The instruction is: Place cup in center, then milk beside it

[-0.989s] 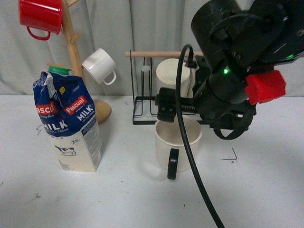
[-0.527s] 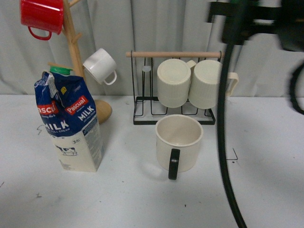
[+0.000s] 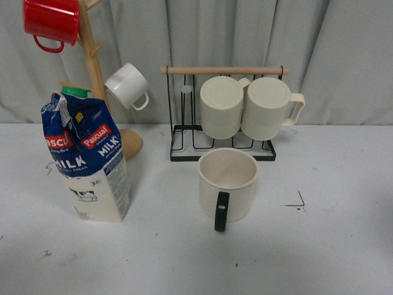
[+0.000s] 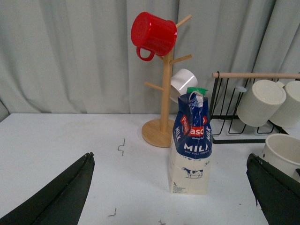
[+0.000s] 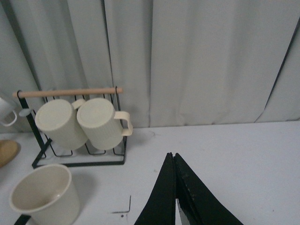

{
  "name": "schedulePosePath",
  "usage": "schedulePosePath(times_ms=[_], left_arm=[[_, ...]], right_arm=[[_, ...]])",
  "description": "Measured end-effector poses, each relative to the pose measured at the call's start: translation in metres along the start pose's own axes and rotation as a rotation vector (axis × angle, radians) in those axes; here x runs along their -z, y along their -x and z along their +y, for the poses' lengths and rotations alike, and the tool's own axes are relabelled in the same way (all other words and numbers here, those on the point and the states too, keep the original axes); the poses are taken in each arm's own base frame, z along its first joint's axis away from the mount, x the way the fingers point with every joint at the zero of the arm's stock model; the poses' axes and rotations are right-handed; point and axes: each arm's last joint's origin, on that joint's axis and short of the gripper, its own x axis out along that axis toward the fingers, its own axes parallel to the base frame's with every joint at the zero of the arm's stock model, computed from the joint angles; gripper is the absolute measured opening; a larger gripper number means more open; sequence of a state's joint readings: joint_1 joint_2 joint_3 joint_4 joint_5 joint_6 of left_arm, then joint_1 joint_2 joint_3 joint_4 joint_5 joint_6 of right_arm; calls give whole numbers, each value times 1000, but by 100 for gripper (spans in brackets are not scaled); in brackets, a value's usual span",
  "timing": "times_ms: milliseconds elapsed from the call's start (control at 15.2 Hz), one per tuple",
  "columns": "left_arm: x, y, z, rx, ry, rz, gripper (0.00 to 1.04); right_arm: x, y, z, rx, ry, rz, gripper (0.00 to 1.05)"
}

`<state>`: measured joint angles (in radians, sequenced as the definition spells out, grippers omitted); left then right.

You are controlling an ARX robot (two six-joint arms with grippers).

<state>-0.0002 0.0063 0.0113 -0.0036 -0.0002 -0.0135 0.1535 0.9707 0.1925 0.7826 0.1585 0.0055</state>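
The cup, a wide cream mug, stands upright on the white tabletop with its black handle toward me; it also shows as the cup. The centre is the white patch around it, with a black corner mark to its right. Well to the cup's left, apart from it, stands the milk. Neither gripper appears in the front view. My left gripper is open, with the milk some way beyond its jaws. My right gripper is shut on nothing, to the right of the cup.
A wooden mug tree with a red mug and a small white mug stands behind the milk. A black wire rack holding two ribbed cream mugs sits just behind the cup. A grey curtain closes the back.
The right arm, which covered the cup a second ago, has lifted up and out of the front view. The cup stays on the table and the milk has not moved.
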Motion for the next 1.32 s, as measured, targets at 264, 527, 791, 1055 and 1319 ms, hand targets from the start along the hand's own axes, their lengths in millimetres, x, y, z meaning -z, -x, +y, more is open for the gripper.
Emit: schedulePosePath(times_ms=[264,527,791,1055,1319], left_arm=[[0,0,0,0,0,0,98],[0,0,0,0,0,0,98],[0,0,0,0,0,0,98],[0,0,0,0,0,0,98],[0,0,0,0,0,0,98]], right_arm=[[11,25,-12,3,1,5,2],[21,41,-24,-4,3,-26,2],[25,48,-24,-4,4,6,2],[23,54,-24,-3,4,-7,2],[21,62,-24,-3,4,-12,2]])
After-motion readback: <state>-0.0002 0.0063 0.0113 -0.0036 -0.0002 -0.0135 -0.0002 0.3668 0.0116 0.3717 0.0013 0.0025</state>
